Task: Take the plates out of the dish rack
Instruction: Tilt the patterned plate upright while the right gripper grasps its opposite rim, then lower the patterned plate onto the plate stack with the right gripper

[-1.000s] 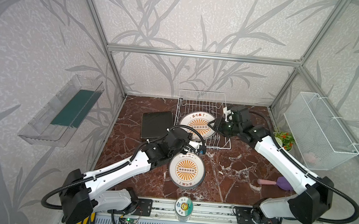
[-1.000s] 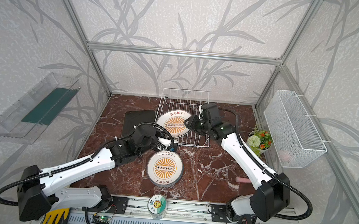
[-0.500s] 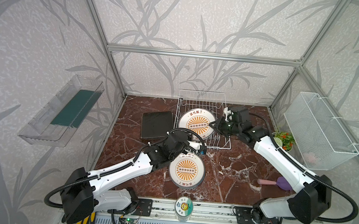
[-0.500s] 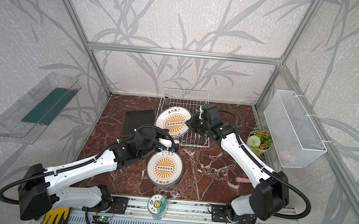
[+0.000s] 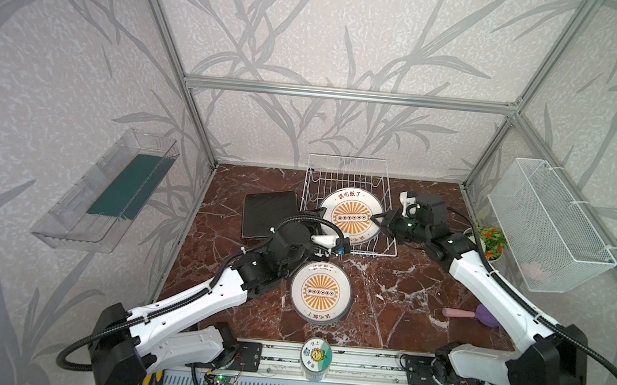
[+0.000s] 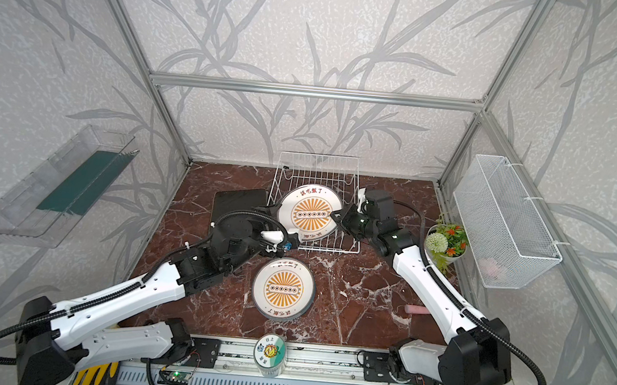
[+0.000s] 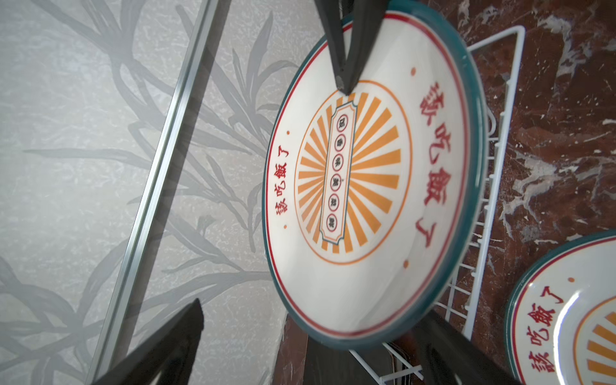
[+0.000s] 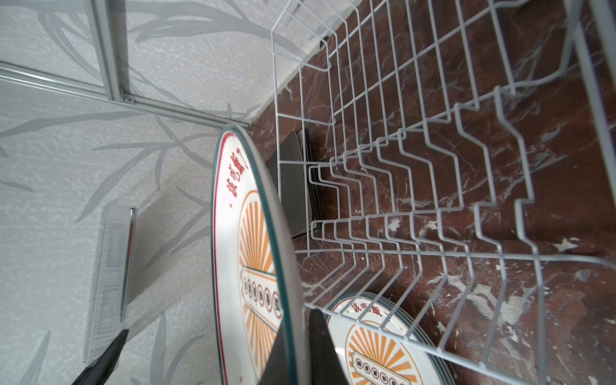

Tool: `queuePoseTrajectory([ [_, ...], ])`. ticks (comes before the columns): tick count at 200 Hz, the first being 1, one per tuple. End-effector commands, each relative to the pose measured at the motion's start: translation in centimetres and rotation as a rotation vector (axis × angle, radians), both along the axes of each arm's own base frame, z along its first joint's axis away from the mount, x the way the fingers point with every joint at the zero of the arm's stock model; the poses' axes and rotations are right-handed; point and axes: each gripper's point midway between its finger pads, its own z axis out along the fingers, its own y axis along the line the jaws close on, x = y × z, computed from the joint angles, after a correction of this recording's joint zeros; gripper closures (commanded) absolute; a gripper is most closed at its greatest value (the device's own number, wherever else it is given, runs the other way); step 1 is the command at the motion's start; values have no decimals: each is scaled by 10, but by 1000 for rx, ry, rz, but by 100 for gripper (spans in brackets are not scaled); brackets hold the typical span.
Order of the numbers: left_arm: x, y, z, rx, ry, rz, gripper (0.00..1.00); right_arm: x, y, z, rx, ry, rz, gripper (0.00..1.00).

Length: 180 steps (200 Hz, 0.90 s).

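Sunburst plate [image 5: 350, 217] hung tilted above rack [image 5: 347, 166].
The right gripper [image 5: 377, 220] pinched its teal rim; the left gripper [image 5: 312, 216] gaped wide beside it.

Both top views were bright and evenly lit, sharp throughout, with only soft shadows on the glossy marble tabletop [image 5: 386, 291]. The wrist views were softer: the upright plate [image 7: 366, 186] blurred along its nearest rim, the flat plate [image 7: 566, 316] carried a white glare streak, and a frame bar [image 7: 162, 160] threw a faint grey shadow on the wall [image 7: 66, 200] beside it.
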Motion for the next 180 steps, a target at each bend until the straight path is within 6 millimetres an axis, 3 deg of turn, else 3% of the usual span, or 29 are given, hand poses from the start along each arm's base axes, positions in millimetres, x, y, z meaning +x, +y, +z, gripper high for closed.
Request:
queuePoseTrajectory([
  [1,-9,9,19,-162,81,14,1,-3,-5,40,89,-141,20,100],
  [34,-16,29,33,-364,243,24,1,-19,-11,48,50,-189,71,100],
  [59,-15,44,43,-548,353,41,1,-36,-7,42,15,-191,153,100],
  [133,-50,50,25,-655,643,-48,1,-89,2,-1,-76,-155,302,100],
  [180,-56,62,25,-731,618,-51,1,-119,13,-39,-143,-87,376,100],
])
